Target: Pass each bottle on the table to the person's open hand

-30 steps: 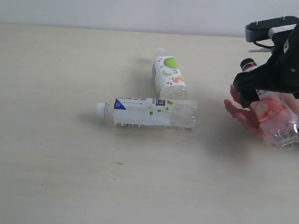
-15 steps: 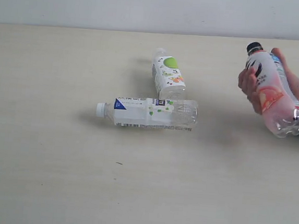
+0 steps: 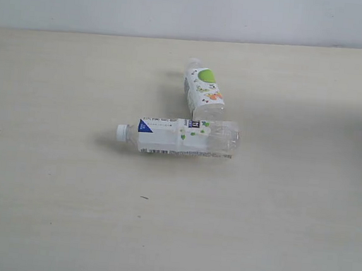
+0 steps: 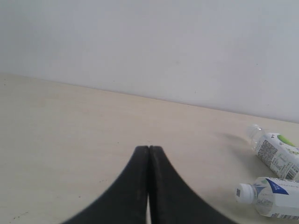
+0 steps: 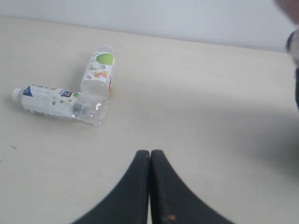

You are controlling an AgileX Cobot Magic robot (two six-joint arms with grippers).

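The table (image 3: 66,214) fills most of the exterior view, pale beige with faint grain, and meets a plain white wall (image 3: 179,8) at the back. Two bottles lie on their sides near the table's middle. The blue bottle (image 3: 178,136) lies crosswise, its white cap to the left of that view and its clear base to the right. The green bottle (image 3: 203,96) lies behind it, cap towards the wall, its base touching the blue bottle's side near the base end. The left gripper (image 4: 149,150) is closed on nothing, fingers pressed together above bare table, well apart from the bottles. The right gripper (image 5: 150,153) is likewise closed and empty. A tiny dark speck (image 3: 144,197) sits in front of the blue bottle
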